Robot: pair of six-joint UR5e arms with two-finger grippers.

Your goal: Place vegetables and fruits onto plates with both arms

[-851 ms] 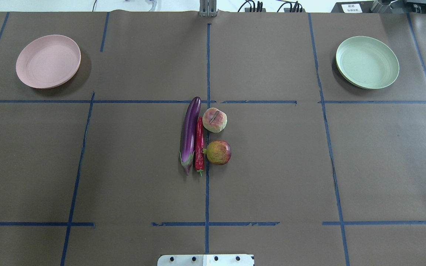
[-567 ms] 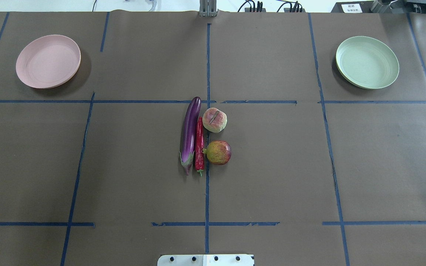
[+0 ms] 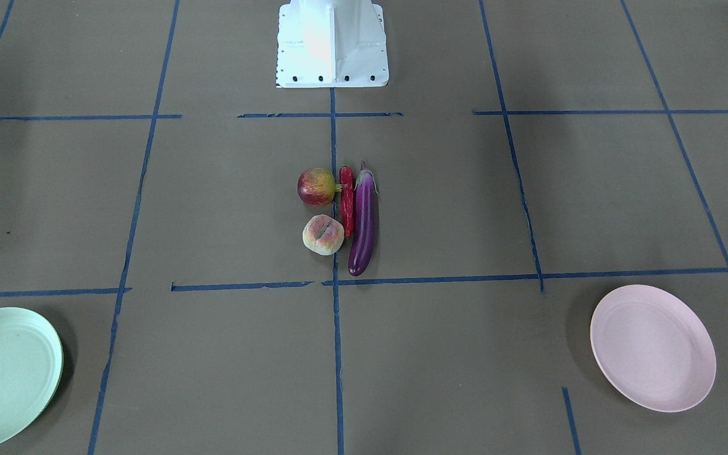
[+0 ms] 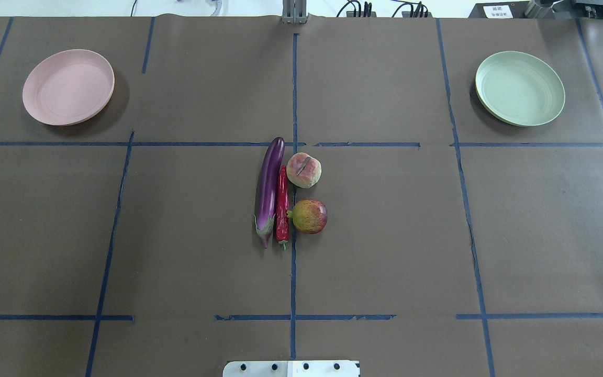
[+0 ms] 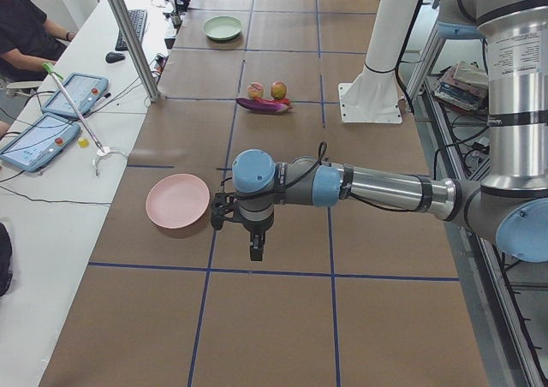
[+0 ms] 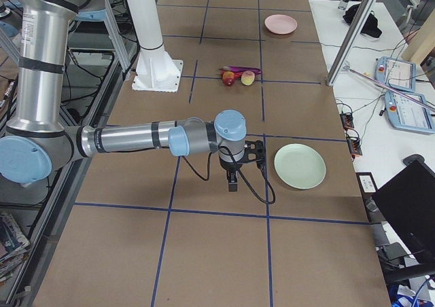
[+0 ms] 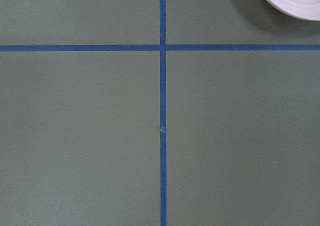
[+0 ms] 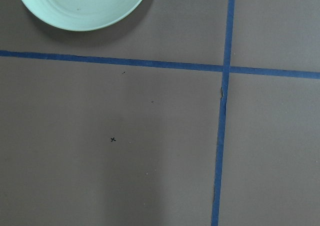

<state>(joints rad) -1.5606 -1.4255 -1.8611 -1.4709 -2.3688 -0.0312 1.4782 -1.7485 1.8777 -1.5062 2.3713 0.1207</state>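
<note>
The purple eggplant [image 4: 269, 191], red chili [image 4: 282, 207], pale peach [image 4: 303, 169] and red-yellow pomegranate [image 4: 310, 216] lie close together at the table's middle. The pink plate [image 4: 68, 87] sits far left and the mint green plate [image 4: 520, 88] far right; both hold nothing. My left gripper [image 5: 255, 248] shows only in the exterior left view, pointing down beside the pink plate [image 5: 177, 201]. My right gripper [image 6: 232, 182] shows only in the exterior right view, beside the green plate [image 6: 300, 166]. I cannot tell whether either is open or shut. The wrist views show only plate edges, pink [image 7: 295, 1] and green [image 8: 82, 3].
The white base block [image 3: 332, 44] stands at the robot's side of the table. Blue tape lines cross the brown table cover. In the exterior left view a metal post [image 5: 128, 36] and operator tablets [image 5: 38, 139] stand beyond the table's far edge.
</note>
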